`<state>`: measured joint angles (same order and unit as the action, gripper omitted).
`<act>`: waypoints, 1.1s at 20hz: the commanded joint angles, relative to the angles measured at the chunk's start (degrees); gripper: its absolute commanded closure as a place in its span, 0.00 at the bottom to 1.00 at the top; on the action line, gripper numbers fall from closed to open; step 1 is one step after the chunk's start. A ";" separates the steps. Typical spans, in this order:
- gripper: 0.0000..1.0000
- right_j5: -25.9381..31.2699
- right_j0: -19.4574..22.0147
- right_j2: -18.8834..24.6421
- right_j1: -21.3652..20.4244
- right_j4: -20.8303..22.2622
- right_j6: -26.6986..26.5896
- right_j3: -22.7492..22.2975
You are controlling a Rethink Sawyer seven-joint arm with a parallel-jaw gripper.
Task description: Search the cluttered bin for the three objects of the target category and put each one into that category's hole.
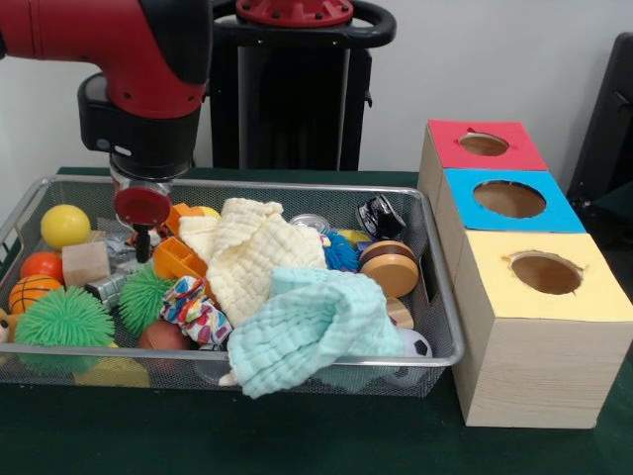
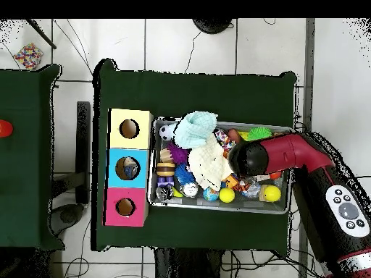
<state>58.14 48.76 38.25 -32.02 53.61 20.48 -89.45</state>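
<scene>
The bin [image 1: 99, 349] is a wide silver wire-mesh tray full of toys and cloths; it also shows in the overhead view [image 2: 217, 208]. To its right stand three wooden boxes with round holes: red top [image 1: 484, 144], blue top [image 1: 509, 199], yellow top [image 1: 545, 272]. My gripper [image 1: 143, 247] hangs under a red disc at the bin's back left, low among the clutter, beside an orange toy [image 1: 178, 259] and a wooden block [image 1: 85, 263]. In the overhead view the arm [image 2: 250, 159] hides the gripper.
A cream cloth [image 1: 247, 252] and a mint cloth [image 1: 312, 327] cover the bin's middle, the mint one draped over the front rim. There are also a yellow ball [image 1: 65, 226], green spiky balls [image 1: 64, 317], a wooden disc [image 1: 391, 269] and a black toy car [image 1: 379, 216].
</scene>
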 commanded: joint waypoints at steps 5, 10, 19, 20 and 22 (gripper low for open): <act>0.00 11.07 -1.03 -0.68 1.73 -0.86 -15.58 3.26; 0.00 10.88 -1.14 -0.76 1.94 1.09 -15.13 3.45; 0.00 7.70 -0.27 -1.06 2.47 3.66 -15.44 3.03; 0.00 7.25 -0.19 -1.07 2.44 4.19 -15.84 3.12; 0.00 5.91 0.09 -0.85 2.53 5.04 -16.41 3.06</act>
<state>64.77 48.22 38.26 -31.74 53.99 20.44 -89.06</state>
